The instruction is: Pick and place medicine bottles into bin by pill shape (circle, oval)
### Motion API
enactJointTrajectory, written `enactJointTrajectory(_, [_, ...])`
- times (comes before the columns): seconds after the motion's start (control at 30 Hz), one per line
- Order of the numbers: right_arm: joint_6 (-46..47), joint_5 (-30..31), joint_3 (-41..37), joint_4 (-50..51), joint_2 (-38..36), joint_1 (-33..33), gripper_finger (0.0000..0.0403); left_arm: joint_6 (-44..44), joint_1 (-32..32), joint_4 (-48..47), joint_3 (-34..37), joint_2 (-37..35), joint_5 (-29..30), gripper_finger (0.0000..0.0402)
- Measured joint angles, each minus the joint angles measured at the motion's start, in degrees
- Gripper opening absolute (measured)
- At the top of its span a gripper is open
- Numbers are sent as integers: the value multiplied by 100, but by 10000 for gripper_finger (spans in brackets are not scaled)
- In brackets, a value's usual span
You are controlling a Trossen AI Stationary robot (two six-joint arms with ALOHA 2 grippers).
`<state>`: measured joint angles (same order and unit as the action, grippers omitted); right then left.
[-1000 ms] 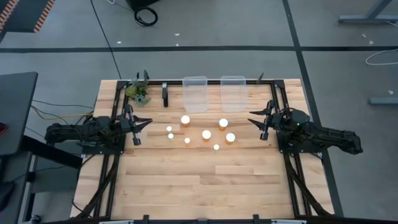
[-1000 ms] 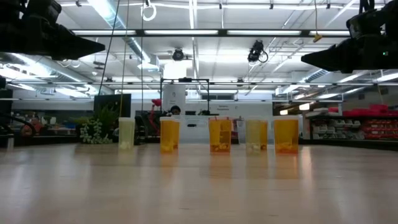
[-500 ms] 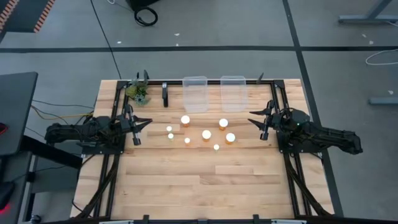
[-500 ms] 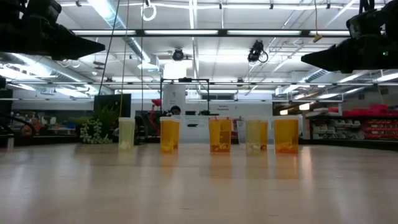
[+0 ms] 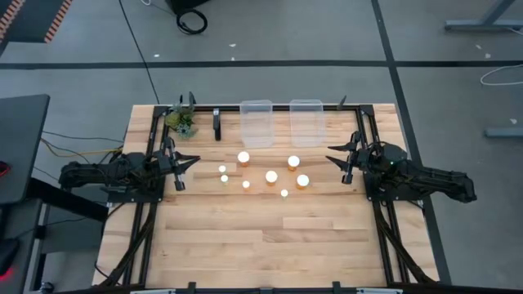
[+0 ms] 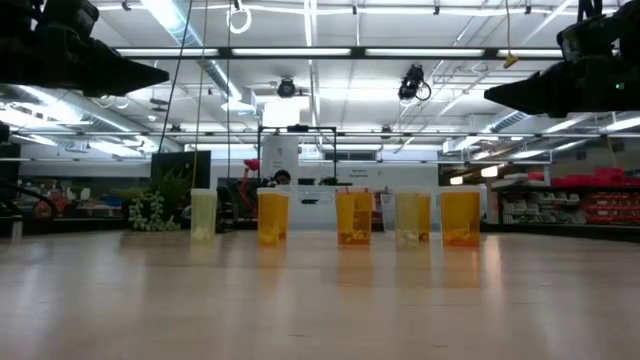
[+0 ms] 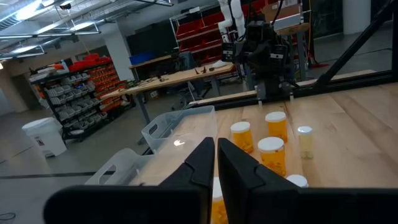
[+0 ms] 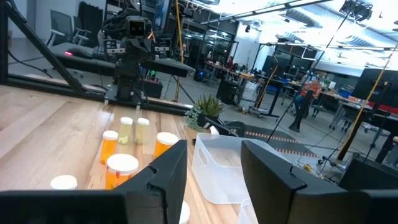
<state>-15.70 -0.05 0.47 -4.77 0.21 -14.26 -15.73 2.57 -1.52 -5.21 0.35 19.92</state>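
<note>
Several amber medicine bottles (image 5: 271, 175) with white caps stand upright on their bases in a loose cluster at the middle of the wooden table (image 5: 270, 245). In the low view they show as a row (image 6: 354, 218). Two clear bins (image 5: 256, 122) (image 5: 306, 121) stand side by side at the far edge. My left gripper (image 5: 193, 161) hovers level at the table's left side, pointing at the cluster, shut on nothing (image 7: 216, 155). My right gripper (image 5: 333, 151) hovers level at the right side, open, with nothing between its fingers (image 8: 214, 168).
A green plant sprig (image 5: 181, 121) and a small black upright piece (image 5: 216, 124) stand at the far left by the bins. Black frame rails (image 5: 147, 220) run along both table sides. The near half of the table is bare wood.
</note>
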Motion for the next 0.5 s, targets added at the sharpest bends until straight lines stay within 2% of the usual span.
enactJointTrajectory(0.5, [2,1,0,1,-2,1,157,1,2,0,0,0,0,27])
